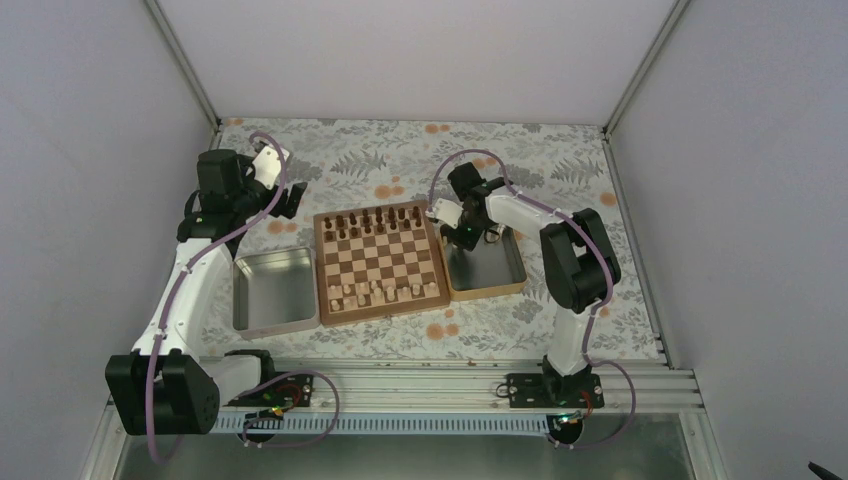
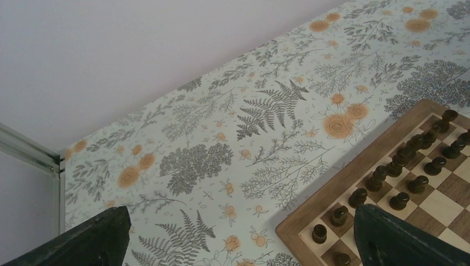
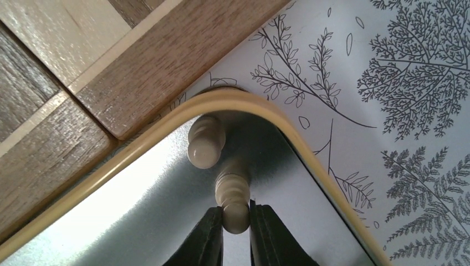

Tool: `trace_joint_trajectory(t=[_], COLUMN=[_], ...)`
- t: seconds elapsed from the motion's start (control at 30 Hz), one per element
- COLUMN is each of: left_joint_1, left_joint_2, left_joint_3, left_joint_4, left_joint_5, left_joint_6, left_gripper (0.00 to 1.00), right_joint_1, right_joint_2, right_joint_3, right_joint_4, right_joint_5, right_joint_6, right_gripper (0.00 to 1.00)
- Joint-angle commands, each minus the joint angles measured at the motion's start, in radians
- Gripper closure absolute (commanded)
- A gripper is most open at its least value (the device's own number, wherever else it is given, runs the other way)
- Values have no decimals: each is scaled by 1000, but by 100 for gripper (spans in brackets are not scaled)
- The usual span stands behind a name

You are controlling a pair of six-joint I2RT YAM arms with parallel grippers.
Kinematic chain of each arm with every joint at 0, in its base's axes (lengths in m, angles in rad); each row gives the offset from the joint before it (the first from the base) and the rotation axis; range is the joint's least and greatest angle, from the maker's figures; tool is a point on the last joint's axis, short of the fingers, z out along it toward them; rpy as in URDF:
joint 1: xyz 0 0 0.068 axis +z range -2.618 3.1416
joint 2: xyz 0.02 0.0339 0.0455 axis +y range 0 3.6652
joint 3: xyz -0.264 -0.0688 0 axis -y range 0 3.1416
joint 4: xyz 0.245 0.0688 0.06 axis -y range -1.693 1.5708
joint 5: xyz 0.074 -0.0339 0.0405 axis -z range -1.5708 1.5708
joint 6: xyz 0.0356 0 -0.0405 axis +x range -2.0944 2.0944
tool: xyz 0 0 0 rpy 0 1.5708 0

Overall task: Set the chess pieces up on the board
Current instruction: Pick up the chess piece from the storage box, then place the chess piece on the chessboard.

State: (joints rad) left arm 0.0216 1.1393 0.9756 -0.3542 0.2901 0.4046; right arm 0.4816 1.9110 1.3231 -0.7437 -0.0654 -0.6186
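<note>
The right gripper sits in the 11 o'clock corner of the wooden-rimmed tray, at 3 o'clock of the board, jaws clamped on a pale piece. A second pale piece lies at its 11 o'clock, perhaps touching it. Other chess pieces stand along the board's 6 o'clock rows. The left gripper hangs off the board's 10 o'clock corner, jaws wide apart.

No text, label, brand, number or sign is legible in any view. The board shows no readable rank or file markings. The floral table cover bears pattern only.
</note>
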Motion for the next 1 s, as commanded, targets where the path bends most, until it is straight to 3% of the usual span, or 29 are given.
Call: trace_joint_trajectory(t=[0.0,0.47,0.73,0.97], left_joint_1=[5,5,6,6], left_joint_2=[-6,-10,-13,-17], left_joint_3=[-12,-11,-8,-9], left_joint_4=[8,8,5,5], left_joint_5=[18,20,19,11], left_joint_6=[8,7,5,4], left_gripper=[0,0,0,0], right_joint_1=[-6,17,158,289], right_joint_2=[19,-156,-161,-56], right_joint_3=[6,90,181,279], right_joint_4=[19,-166,-217,-229], right_joint_5=[-1,44,24,-23], right_joint_6=[5,17,45,59], right_gripper=[87,93,92,92])
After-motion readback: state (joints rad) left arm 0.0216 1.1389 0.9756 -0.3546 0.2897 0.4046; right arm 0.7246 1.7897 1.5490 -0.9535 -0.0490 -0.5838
